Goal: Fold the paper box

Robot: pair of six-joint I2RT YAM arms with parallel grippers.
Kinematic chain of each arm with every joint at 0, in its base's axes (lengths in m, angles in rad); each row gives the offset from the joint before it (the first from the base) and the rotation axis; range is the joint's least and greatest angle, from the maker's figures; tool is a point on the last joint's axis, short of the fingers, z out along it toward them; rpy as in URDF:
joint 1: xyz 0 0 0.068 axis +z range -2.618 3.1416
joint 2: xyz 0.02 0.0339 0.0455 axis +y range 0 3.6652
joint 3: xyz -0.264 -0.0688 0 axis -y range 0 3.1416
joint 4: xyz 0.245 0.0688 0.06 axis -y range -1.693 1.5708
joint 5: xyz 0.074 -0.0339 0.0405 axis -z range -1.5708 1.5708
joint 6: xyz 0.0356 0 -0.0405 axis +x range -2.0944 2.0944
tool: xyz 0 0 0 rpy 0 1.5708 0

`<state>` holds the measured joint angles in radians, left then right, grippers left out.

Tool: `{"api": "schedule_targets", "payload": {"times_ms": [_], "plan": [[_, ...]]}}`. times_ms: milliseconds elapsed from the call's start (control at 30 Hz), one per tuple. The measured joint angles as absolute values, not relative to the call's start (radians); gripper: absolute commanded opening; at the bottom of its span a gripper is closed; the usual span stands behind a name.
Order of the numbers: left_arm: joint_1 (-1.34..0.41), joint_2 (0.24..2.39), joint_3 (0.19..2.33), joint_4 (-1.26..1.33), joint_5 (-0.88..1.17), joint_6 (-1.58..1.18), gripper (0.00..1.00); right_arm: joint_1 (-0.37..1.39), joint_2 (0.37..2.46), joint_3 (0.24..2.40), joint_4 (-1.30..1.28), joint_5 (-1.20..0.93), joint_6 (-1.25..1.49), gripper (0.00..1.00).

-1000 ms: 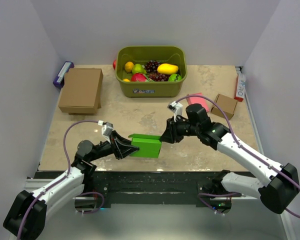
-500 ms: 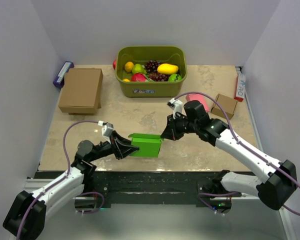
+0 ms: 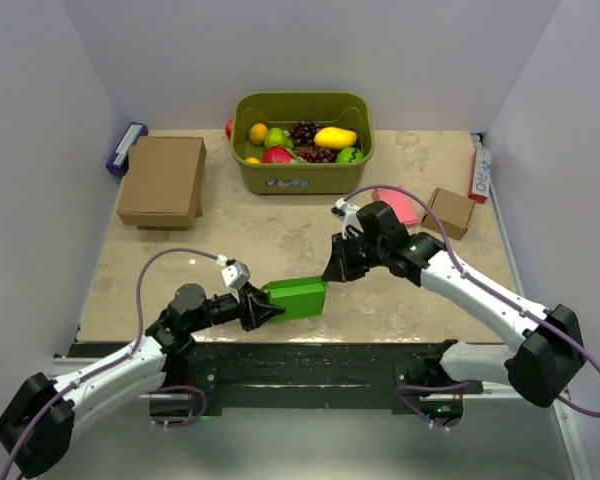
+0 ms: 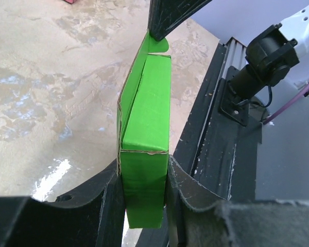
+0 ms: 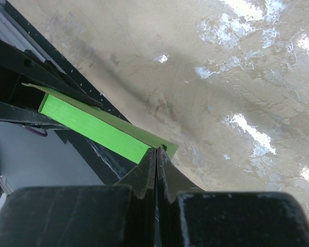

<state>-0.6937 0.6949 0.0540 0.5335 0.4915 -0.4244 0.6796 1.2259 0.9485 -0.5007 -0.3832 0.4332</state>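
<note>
The bright green paper box (image 3: 295, 298) is held off the table near the front edge, long and narrow. My left gripper (image 3: 270, 308) is shut on its left end; in the left wrist view both pads press the sides of the paper box (image 4: 147, 118) at the left gripper (image 4: 143, 180). My right gripper (image 3: 329, 277) is shut, with its tips meeting at the rounded end flap of the box's far end. In the right wrist view the right gripper (image 5: 156, 150) touches the paper box (image 5: 92, 126) at that flap. Whether the flap is nipped between the tips does not show.
An olive bin (image 3: 302, 178) of fruit stands at the back centre. A brown cardboard box (image 3: 162, 178) lies back left, a small brown box (image 3: 449, 211) and a pink flat box (image 3: 395, 203) right. The black front rail (image 3: 310, 358) runs just below the held box.
The right jaws have closed at the box's far end flap. The left gripper has lowered the box and tilted it.
</note>
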Motion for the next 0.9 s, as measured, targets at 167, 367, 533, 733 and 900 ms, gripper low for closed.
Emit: {"api": "schedule_targets", "payload": {"times_ms": [167,367,533,733,900], "plan": [[-0.706,0.694,0.062,0.482,0.447,-0.381,0.13,0.716,1.251,0.949,-0.491,-0.319,0.480,0.00],[-0.716,0.686,0.062,0.433,0.415,-0.355,0.13,0.751,1.270,0.939,-0.451,-0.252,0.532,0.00],[-0.717,0.674,0.062,0.411,0.403,-0.347,0.13,0.767,1.271,0.927,-0.418,-0.218,0.566,0.00],[-0.735,0.677,0.062,0.401,0.387,-0.326,0.11,0.775,1.271,0.925,-0.408,-0.191,0.604,0.00],[-0.758,0.680,0.062,0.395,0.373,-0.310,0.11,0.779,1.271,0.925,-0.408,-0.182,0.622,0.00]]}}
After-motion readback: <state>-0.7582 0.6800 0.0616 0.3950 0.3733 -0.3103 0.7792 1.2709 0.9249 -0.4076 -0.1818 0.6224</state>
